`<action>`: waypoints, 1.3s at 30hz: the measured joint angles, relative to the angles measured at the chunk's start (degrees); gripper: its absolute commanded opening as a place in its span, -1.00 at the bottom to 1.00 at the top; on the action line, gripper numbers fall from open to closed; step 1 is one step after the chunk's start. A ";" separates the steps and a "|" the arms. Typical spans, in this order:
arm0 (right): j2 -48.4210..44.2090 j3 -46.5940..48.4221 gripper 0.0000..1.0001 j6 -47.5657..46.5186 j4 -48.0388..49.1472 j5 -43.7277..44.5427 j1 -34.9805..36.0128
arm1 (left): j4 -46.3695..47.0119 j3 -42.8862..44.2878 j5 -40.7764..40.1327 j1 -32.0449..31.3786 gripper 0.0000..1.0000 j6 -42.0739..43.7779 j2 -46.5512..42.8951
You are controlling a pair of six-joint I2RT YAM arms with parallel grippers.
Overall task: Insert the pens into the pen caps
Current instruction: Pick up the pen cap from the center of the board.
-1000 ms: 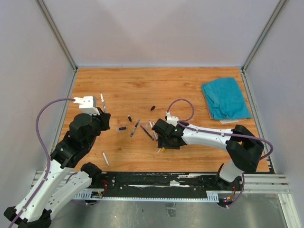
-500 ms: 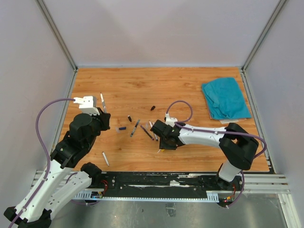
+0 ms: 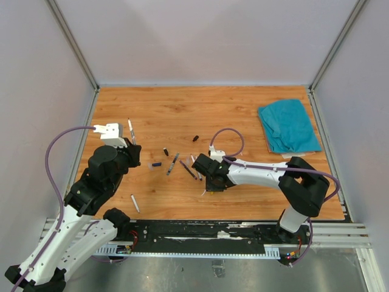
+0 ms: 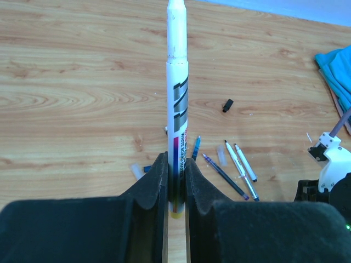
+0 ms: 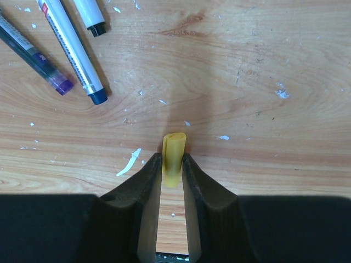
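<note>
Currently the left gripper [image 4: 176,178] is clamped on a white pen [image 4: 177,82]. Its two fingers press the lower barrel from both sides, and the pen stands upright out of them with its narrower white end on top. Seen from above, this gripper is well to the left of the teal cloth [image 3: 287,125], on the opposite side of the wooden table [image 3: 243,109].

The right gripper [image 5: 171,164] is low over the wood. It is nearer to the cloth, but also left of it and closer to the arm bases. Its jaws are still part open around a yellow cap [image 5: 174,147], one finger on each side, and the far end of the cap sticks out beyond the fingertips. Whether the cap rests on the table or is slightly lifted I cannot say surely — the shadow hides it.

Between the two grippers, left of the cloth, several loose pens [image 3: 188,169] lie close together — three of them show at the upper left of the right wrist view. A small black cap [image 3: 196,138] lies alone, a little further from the arms than these pens. A lone pen [image 3: 134,202] lies apart from the rest, far left of the cloth and near the left arm's base.
</note>
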 measured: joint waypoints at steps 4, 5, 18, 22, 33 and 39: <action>0.94 1.11 -0.47 -2.93 -0.98 0.07 -0.26 | 0.00 0.00 0.00 0.00 -0.99 0.00 0.00; 1.27 1.49 -0.45 -3.45 -1.25 0.07 -0.28 | 0.00 0.00 0.00 0.00 -0.99 0.00 0.00; 1.99 2.23 -0.33 -7.52 -1.53 -1.51 -2.01 | 0.00 0.00 -0.02 0.00 -0.99 0.00 0.00; 2.84 3.21 -0.37 -8.20 -1.84 -1.79 -2.01 | 0.00 0.00 -0.02 0.00 -0.99 0.00 0.00; 3.06 3.48 -0.72 -9.01 -0.98 -2.40 -2.03 | 0.00 -0.07 -0.26 0.00 -0.99 0.00 0.44; 1.36 1.70 -0.94 -9.75 -0.31 -2.43 -2.40 | 0.04 -0.09 0.15 0.00 -0.99 0.00 1.70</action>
